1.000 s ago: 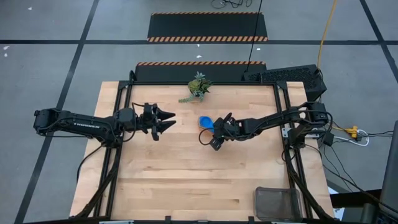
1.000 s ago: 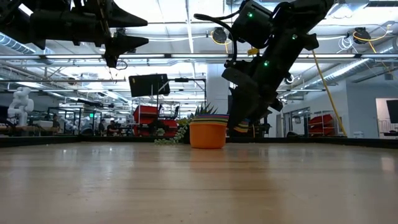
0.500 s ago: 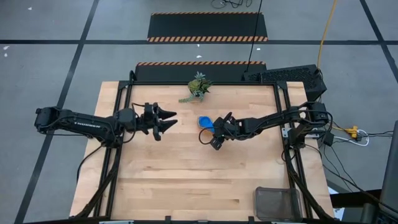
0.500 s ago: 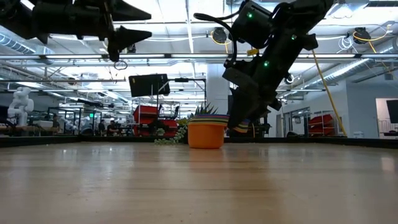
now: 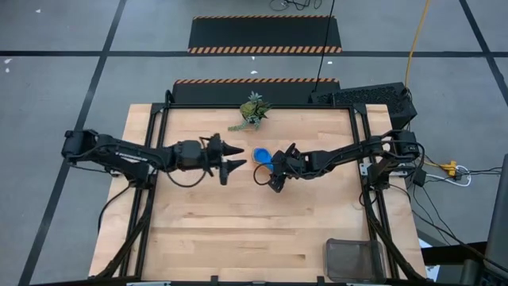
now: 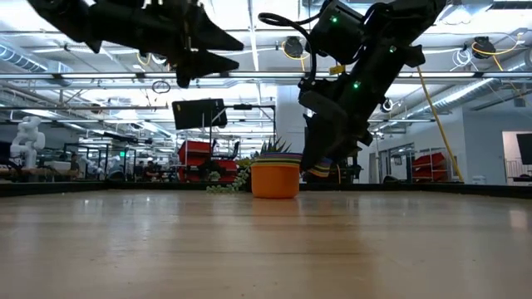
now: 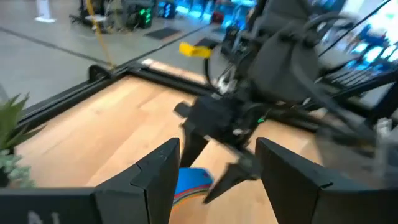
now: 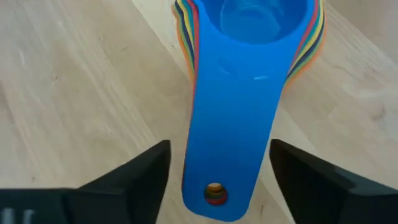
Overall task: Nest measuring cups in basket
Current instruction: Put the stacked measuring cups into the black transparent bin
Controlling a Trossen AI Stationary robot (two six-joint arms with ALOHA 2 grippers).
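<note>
The measuring cups (image 5: 261, 155) stand nested in one stack near the table's middle, blue cup on top (image 8: 249, 25), resting on the orange bottom cup (image 6: 275, 180). Their stacked handles (image 8: 233, 124) reach toward my right gripper (image 8: 219, 162), which is open, slanting down, with one finger on either side of the handles. My left gripper (image 5: 240, 157) hangs open in the air just left of the stack, pointing at it; its wrist view shows the cups (image 7: 189, 182) past its fingers. The basket (image 5: 353, 258) sits at the table's near right corner. My right gripper straddles the stacked handles near their free end (image 8: 214, 190). A gap shows beside one finger (image 8: 146, 171). The other finger (image 8: 292, 168) stands right at the handle's edge, and I cannot tell whether it touches.
A small green plant sprig (image 5: 251, 111) lies at the far edge, behind the cups. Bare wood stretches between the stack and the basket. Black frame rails (image 5: 361, 151) run along the table's left and right sides.
My left gripper has travelled toward the table's right edge, closing in on the stack of cups, staying high above the table and open. The cups stay where they were.
</note>
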